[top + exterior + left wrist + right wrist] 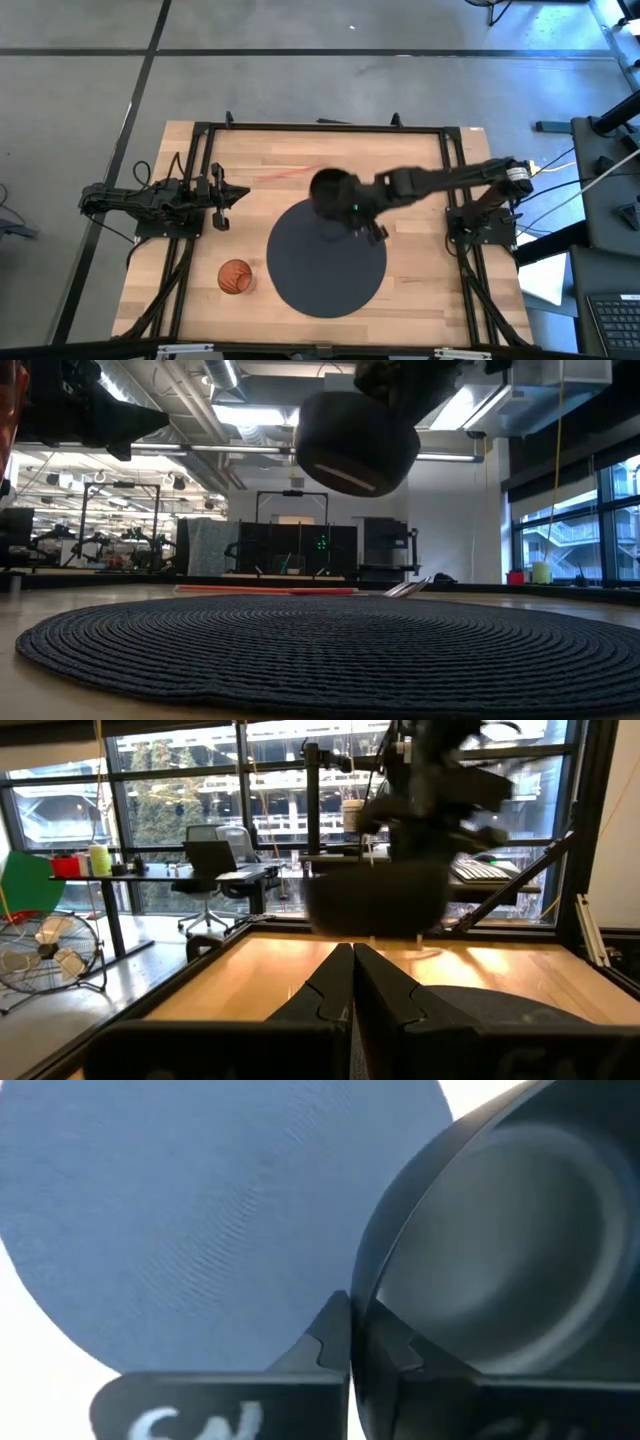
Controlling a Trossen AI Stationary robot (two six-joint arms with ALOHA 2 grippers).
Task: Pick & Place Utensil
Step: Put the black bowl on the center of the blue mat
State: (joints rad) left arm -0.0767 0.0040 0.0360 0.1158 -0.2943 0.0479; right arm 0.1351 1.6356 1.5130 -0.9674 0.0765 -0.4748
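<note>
Above the mat [325, 262], the right gripper [350, 1342] is holding a dark bowl [330, 192] aloft, fingers clamped on its rim. Picking looks done; setting down remains. The left gripper [352, 982] is waiting at the desk's [420, 160] side, fingers together.

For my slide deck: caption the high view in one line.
Right gripper holds a dark bowl by its rim above the round mat; left gripper waits shut.

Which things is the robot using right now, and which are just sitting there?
Being used:
- dark bowl, pinched at its rim by the right gripper
- round dark placemat below it

Just sitting there:
- orange cup
- red stick
- left gripper, fingers shut, waiting at the table's left edge
</note>
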